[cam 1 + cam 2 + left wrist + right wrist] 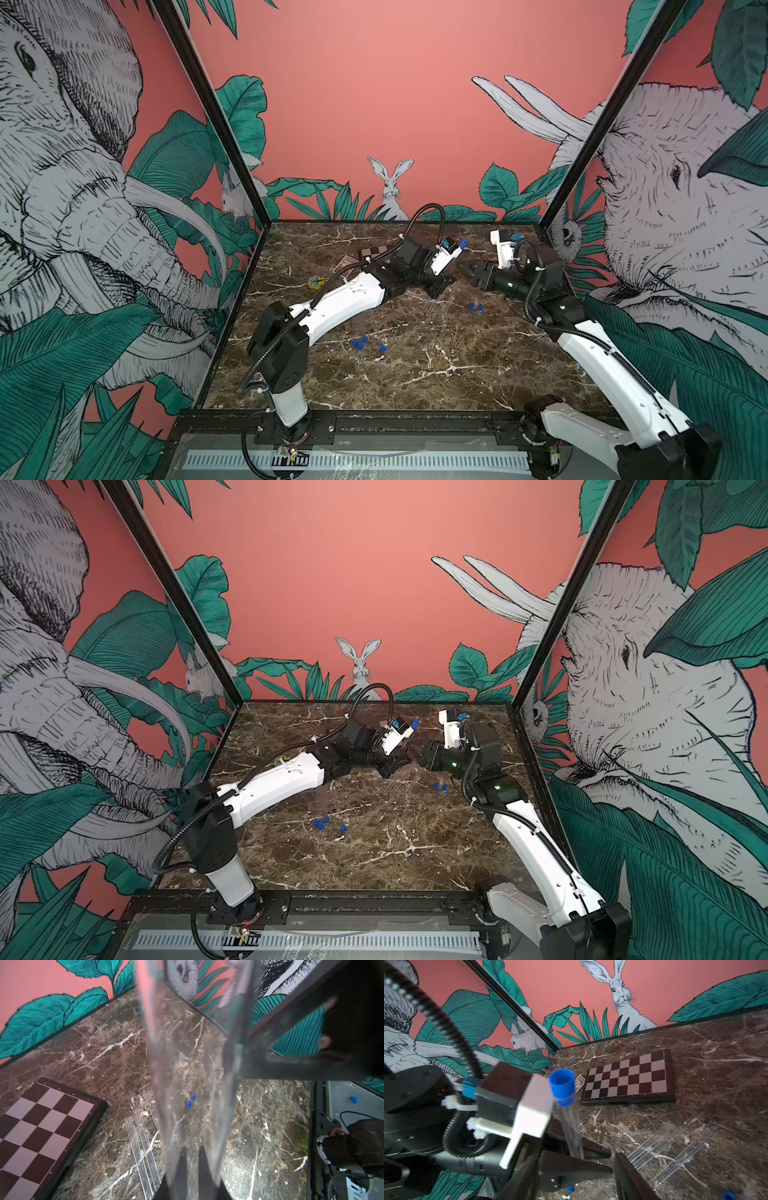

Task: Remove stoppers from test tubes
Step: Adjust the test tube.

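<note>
While the left gripper (193,1169) was clamped shut on one test tube (571,1126), the marble tabletop (415,382) beneath it carried everything else. A chessboard (627,1078) lay flat beyond the left gripper, on the side away from the right gripper (476,275). The right gripper faced the left one at close range, jaws wide apart, holding nothing. The held tube rose tilted out of the left jaws, gripped low on its length. Several bare clear tubes (658,1147) lay side by side on the table just below both grippers. A blue stopper (562,1084) sat plugged in the held tube's top end, above the left gripper. Two loose stoppers (476,307) lay below the right gripper. A small blue cluster (365,343) lay back beside the left arm.
</note>
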Controlling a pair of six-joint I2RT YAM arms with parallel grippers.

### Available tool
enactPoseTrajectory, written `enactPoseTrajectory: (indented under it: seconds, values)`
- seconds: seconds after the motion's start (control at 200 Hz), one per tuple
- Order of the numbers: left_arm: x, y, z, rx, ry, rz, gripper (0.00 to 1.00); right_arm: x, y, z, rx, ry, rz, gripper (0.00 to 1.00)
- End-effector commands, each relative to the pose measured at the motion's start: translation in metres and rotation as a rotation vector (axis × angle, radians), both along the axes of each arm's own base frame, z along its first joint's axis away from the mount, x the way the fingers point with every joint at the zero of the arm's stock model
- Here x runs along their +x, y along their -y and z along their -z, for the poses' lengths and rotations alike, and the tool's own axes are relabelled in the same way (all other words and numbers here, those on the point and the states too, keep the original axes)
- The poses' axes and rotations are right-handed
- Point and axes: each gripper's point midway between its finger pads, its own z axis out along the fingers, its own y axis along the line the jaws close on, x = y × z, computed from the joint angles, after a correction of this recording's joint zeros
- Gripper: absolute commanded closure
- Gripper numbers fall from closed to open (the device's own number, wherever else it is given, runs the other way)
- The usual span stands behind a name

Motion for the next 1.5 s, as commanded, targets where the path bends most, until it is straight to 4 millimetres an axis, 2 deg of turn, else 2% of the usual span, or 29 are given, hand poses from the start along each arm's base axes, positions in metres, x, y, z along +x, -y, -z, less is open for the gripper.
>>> enactPoseTrajectory:
  seconds: [0.0,0.15,0.37,0.645,0.815,1.325,1.36,1.42,1.495]
  values:
    - [-0.002,0.005,-0.022,-0.049,-0.006,0.006,1.00,0.005,-0.004,-0.011,-0.019,0.049,-0.009,0.44]
    - [-0.004,0.003,-0.026,-0.062,-0.004,0.006,1.00,0.013,-0.005,-0.004,-0.030,0.034,0.007,0.49]
    - [-0.006,0.002,-0.034,-0.084,-0.002,0.006,1.00,0.015,-0.010,0.002,-0.035,0.018,-0.004,0.52]
    - [-0.007,0.005,-0.023,-0.072,-0.031,0.011,1.00,0.029,-0.010,0.004,-0.019,0.027,0.042,0.60]
    - [-0.008,0.005,-0.024,-0.075,-0.025,0.012,0.99,0.038,-0.014,0.004,0.014,0.021,0.055,0.62]
    - [-0.012,0.004,-0.026,-0.058,0.000,0.022,0.96,0.050,-0.001,0.013,0.002,0.014,0.155,0.76]
    - [-0.012,0.003,-0.027,-0.058,0.007,0.020,0.94,0.051,-0.001,0.014,0.003,0.013,0.156,0.77]
    - [-0.010,0.002,-0.028,-0.055,0.027,0.004,0.79,0.051,-0.001,0.013,0.005,0.012,0.157,0.79]
    - [-0.011,0.000,-0.030,-0.051,0.063,-0.002,0.78,0.051,-0.001,0.014,0.007,0.012,0.159,0.81]
